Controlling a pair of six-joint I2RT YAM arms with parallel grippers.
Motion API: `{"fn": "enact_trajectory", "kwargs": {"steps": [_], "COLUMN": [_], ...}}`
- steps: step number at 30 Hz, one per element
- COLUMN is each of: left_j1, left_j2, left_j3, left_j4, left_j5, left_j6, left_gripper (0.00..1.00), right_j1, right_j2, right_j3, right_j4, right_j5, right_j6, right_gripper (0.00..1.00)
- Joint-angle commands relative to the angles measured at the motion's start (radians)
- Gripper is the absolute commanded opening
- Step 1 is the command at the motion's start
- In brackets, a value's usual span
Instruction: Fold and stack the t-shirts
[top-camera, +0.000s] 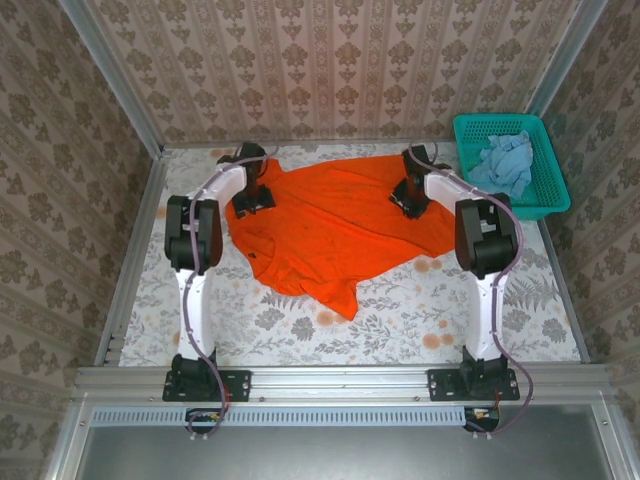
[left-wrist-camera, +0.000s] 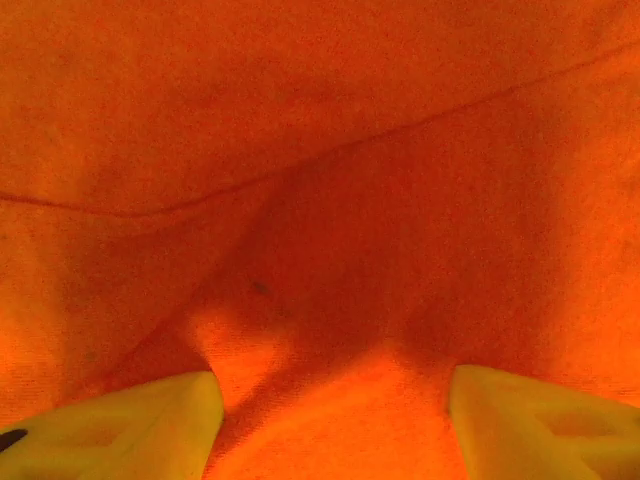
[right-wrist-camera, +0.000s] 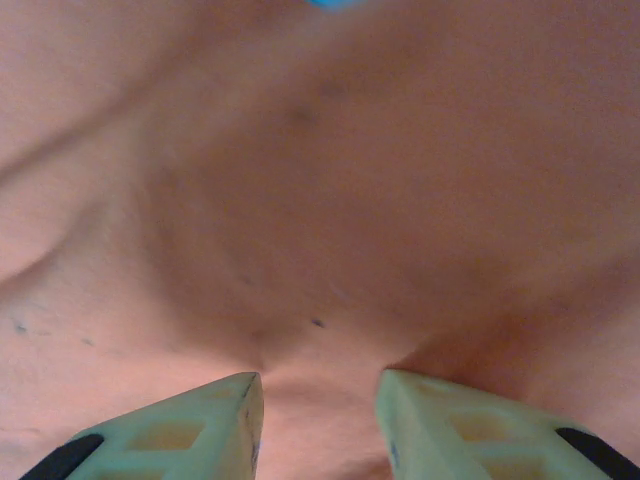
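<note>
No fold was seen done. The orange t-shirt (top-camera: 340, 225) was spread rumpled on the table (top-camera: 400, 320), and the pale blue t-shirt (top-camera: 505, 162) was bunched in the basket (top-camera: 470, 128). The left gripper (left-wrist-camera: 335, 385) was held open over orange cloth. The right gripper (right-wrist-camera: 318, 385) was part-closed over cloth, gripping nothing. All folding and stacking remained.

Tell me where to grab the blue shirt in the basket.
Probably pinch the raised crumple on top of the pale blue t-shirt, coming straight down: the teal basket walls block its sides, and it lies heaped, with no flat edge showing.
</note>
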Motion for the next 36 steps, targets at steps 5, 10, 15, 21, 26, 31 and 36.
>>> {"fn": "enact_trajectory", "kwargs": {"steps": [5,10,15,21,26,31,36], "left_j1": [0.021,0.042,0.064,0.087,0.088,0.091,0.078], "left_j2": [0.179,0.313,0.412,0.421,0.423,0.322,0.154], "left_j3": [0.215,0.441,0.631,0.676,0.694,0.640,0.480], "left_j4": [-0.104,-0.144,-0.150,-0.061,-0.034,-0.034,-0.045], "left_j5": [-0.066,-0.052,-0.043,0.016,0.086,0.114,0.095], "left_j6": [0.060,0.067,0.059,0.037,0.041,0.078,0.089], "left_gripper": [0.65,0.65,0.65,0.66,0.72,0.87,0.93], "right_j1": [-0.011,-0.045,-0.049,-0.011,0.043,0.066,0.065], "right_j2": [-0.255,-0.363,-0.390,-0.488,-0.539,-0.585,-0.538], "right_j3": [-0.316,-0.502,-0.597,-0.701,-0.766,-0.651,-0.456], "right_j4": [0.034,0.047,0.029,0.005,0.016,-0.070,-0.110], "right_j5": [0.023,0.022,-0.049,-0.100,-0.162,-0.092,-0.010], "right_j6": [-0.007,0.035,0.064,0.153,0.260,0.227,0.162], "right_gripper": [0.45,0.46,0.45,0.45,0.47,0.55,0.56]}}
